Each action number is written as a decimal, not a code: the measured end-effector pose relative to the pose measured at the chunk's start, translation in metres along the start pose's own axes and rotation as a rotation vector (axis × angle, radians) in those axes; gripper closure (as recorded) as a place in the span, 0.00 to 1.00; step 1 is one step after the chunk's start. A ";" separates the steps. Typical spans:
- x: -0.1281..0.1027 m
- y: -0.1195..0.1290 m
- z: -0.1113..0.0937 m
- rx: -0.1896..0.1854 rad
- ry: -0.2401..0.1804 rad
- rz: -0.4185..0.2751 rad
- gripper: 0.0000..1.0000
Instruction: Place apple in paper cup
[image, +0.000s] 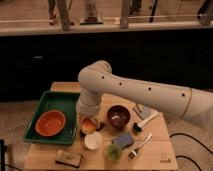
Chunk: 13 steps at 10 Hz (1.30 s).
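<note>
- The gripper (89, 127) is pinching the apple (88, 124), hanging close by the paper cup (93, 141).
- The green tray (60, 102) is edging one side, and the maroon bowl (119, 116) is sitting near the other.

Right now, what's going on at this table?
A white robot arm reaches in from the picture's right, its end effector down at the apple, just behind the paper cup. The apple is not in the cup yet. An orange bowl sits in the green tray nearby.
</note>
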<state>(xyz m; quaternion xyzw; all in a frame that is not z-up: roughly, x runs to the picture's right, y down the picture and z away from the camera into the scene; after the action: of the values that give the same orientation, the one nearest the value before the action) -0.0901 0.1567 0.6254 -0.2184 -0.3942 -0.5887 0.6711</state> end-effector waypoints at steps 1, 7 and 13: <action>-0.001 0.002 0.002 0.001 -0.002 0.003 0.55; -0.006 0.009 0.004 -0.005 0.003 0.012 0.20; -0.008 0.011 0.002 -0.009 0.006 0.007 0.20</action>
<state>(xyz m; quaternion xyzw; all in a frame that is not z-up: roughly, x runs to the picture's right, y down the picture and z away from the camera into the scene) -0.0805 0.1656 0.6225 -0.2212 -0.3889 -0.5887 0.6733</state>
